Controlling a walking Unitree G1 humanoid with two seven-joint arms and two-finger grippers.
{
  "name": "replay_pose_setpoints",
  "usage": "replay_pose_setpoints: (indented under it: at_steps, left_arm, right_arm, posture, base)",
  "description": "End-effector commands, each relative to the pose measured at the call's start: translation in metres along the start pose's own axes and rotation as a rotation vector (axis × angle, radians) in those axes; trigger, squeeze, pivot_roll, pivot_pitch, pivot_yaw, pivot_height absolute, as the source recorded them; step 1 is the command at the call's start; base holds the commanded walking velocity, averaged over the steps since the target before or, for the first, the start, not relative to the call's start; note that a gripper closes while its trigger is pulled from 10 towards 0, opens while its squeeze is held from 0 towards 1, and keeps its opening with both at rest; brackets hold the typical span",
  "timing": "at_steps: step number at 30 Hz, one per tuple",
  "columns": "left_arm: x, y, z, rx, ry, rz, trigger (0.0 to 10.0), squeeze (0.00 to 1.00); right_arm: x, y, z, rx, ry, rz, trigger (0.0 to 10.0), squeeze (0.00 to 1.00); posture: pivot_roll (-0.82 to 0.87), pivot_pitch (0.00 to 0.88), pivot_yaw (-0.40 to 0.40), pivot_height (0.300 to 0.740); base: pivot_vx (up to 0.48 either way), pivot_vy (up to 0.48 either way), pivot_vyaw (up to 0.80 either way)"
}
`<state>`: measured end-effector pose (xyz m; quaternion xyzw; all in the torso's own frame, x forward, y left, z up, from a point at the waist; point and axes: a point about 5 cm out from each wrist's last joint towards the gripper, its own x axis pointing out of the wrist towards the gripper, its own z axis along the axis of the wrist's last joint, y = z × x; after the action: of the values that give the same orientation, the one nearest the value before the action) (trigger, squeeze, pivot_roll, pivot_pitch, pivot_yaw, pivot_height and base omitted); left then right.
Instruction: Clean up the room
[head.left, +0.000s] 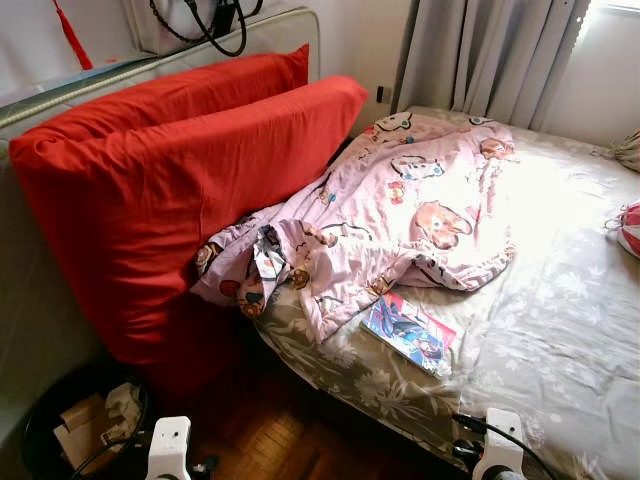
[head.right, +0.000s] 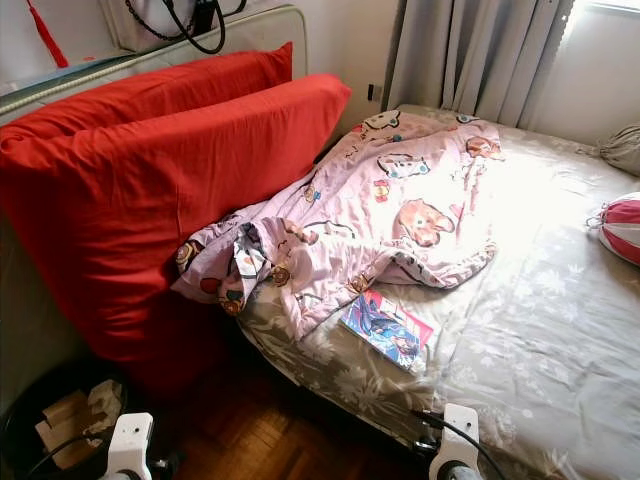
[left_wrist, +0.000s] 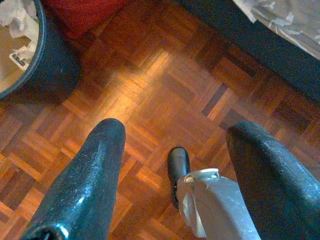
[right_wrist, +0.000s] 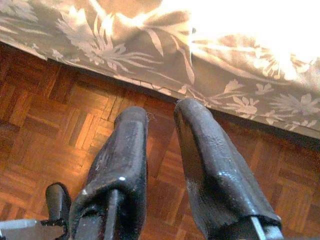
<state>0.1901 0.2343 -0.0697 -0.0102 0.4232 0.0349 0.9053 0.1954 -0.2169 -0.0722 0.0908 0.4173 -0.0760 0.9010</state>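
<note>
A crumpled pink cartoon-print blanket (head.left: 400, 220) lies across the bed (head.left: 560, 330), partly draped against two big red cushions (head.left: 180, 190) that lean at the bed's left side. A colourful book (head.left: 410, 332) lies flat on the grey floral sheet near the bed's front edge, just below the blanket. Both arms hang low, with the left wrist (head.left: 168, 450) and right wrist (head.left: 497, 440) at the bottom of the picture. My left gripper (left_wrist: 175, 145) is open over the wooden floor. My right gripper (right_wrist: 162, 112) is shut on nothing, beside the bed's hanging sheet (right_wrist: 200, 55).
A black bin (head.left: 85, 425) with cardboard and crumpled paper stands on the floor at lower left, under the cushions. A red and white item (head.left: 628, 228) rests at the bed's right edge. Grey curtains (head.left: 480, 60) hang behind. Parquet floor (left_wrist: 165, 85) runs between bin and bed.
</note>
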Motion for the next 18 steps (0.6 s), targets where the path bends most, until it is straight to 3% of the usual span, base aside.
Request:
replay_pose_setpoints:
  at_steps: [1,9,18]
  left_arm:
    - [-0.002,0.006,-0.004,0.009,0.016,0.013,10.0,0.00]
    - [-0.002,0.007,-0.003,0.002,0.010,0.018,10.0,0.00]
    - [-0.001,0.008,0.002,-0.006,-0.012,0.023,10.0,0.00]
  right_arm:
    - [0.000,-0.001,0.000,0.013,0.004,-0.011,10.0,0.00]
    - [-0.010,-0.018,-0.029,-0.026,0.096,-0.055,10.0,0.00]
    - [-0.002,-0.007,-0.008,-0.001,0.037,-0.037,10.0,0.00]
  posture:
    - [0.07,0.000,-0.007,0.740]
    - [0.07,0.000,-0.010,0.740]
    - [0.07,0.000,-0.006,0.740]
  base:
    - [0.000,0.000,0.00]
    - [0.000,0.000,0.00]
    - [0.000,0.000,0.00]
